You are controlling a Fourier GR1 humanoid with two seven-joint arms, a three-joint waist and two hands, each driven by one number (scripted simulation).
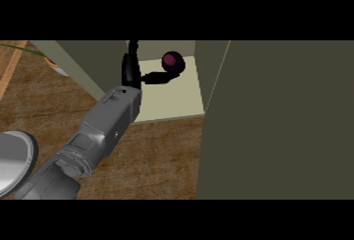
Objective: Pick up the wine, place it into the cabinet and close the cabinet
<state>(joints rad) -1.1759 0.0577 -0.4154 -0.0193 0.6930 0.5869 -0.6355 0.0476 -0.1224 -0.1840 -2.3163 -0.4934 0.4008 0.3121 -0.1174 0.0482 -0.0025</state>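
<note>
While the wine (173,60) is standing inside the cabinet (173,105) on its pale floor, the left hand (130,65) is hovering just beside it, fingers straight and spread from the thumb, thumb seemingly touching the wine. The door (276,117) is standing open at right.

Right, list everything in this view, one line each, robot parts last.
dark maroon wine bottle: one, maroon, inside the cabinet on its pale shelf
olive-green cabinet: one, olive, open, upper middle
flat olive door panel: one, olive, right side
round grey plate: one, grey, lower left edge
brown wooden floor: one, brown, below everything
small white-and-orange thing: one, upper left, unidentifiable
left forearm: one, grey, reaching up from lower left
left hand: one, black, inside the cabinet beside the bottle
</note>
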